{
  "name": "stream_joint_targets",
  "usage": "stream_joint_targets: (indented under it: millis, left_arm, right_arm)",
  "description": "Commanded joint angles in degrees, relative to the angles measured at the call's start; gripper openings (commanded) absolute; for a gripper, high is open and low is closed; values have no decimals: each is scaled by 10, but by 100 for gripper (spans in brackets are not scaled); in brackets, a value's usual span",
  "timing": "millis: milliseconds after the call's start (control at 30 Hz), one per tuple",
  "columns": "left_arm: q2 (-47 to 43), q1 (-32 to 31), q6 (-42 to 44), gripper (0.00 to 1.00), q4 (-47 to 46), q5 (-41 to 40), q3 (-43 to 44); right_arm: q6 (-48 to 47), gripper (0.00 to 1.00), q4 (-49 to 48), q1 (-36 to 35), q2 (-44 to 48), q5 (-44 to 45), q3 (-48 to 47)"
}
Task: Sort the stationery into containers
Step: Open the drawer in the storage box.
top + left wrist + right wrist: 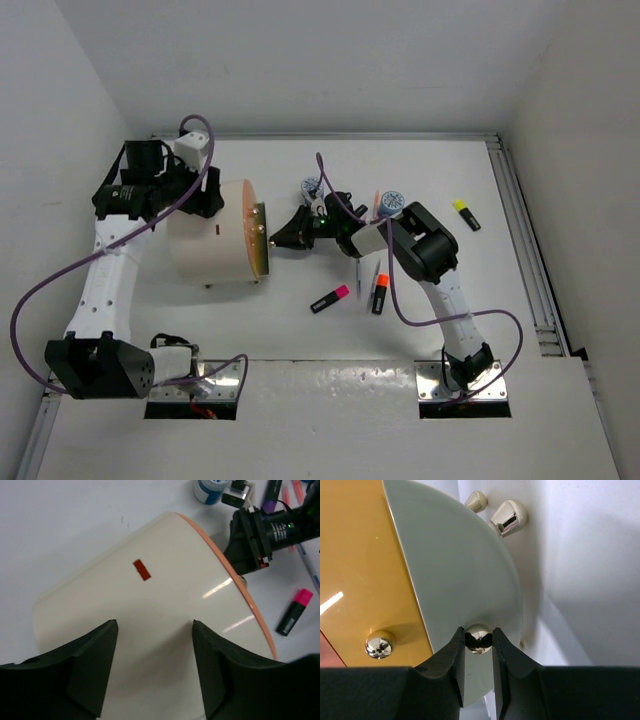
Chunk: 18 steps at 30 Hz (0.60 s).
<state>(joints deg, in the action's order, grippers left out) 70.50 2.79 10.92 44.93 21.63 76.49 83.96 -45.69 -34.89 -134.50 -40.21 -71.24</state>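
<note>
The cream drum-shaped cabinet (212,240) lies on its side, its orange front (258,240) facing right. My right gripper (479,632) is shut on a small shiny drawer knob (479,641) on a pale curved drawer front (460,580); an orange front (360,570) with a second knob (380,645) lies to its left. My left gripper (155,625) hangs open over the cabinet's cream body (150,595), holding nothing. On the table lie a pink highlighter (330,298), an orange highlighter (379,294), a yellow one (466,214) and two patterned rolls (311,187) (391,203).
The right arm (425,250) reaches across the pens and highlighters in the middle of the table. White walls close in on the left, back and right. A metal rail (525,240) runs along the right side.
</note>
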Motion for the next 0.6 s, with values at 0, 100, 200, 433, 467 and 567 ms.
stream_joint_targets:
  millis: [0,100,200,433,467,567]
  left_arm:
    - [-9,-41,-6,70,67,-10,24]
    - [-16,-72,-15,75,84,-26,38]
    - [-18,-105,-29,78,103,-48,41]
    - [-16,-153,-38,79,112,-106,35]
    - [-16,-154,-40,79,111,-126,34]
    - [-13,-162,-45,78,107,-177,14]
  right_arm:
    - [-6,0,-12,-5,22,6,-27]
    - [-5,0,-7,-5,21,6,-30]
    - [-6,0,2,-10,20,8,-37]
    - [-6,0,18,-32,8,32,-68]
    - [-3,0,19,-38,5,36,-77]
    - [13,0,16,-49,-7,51,-93]
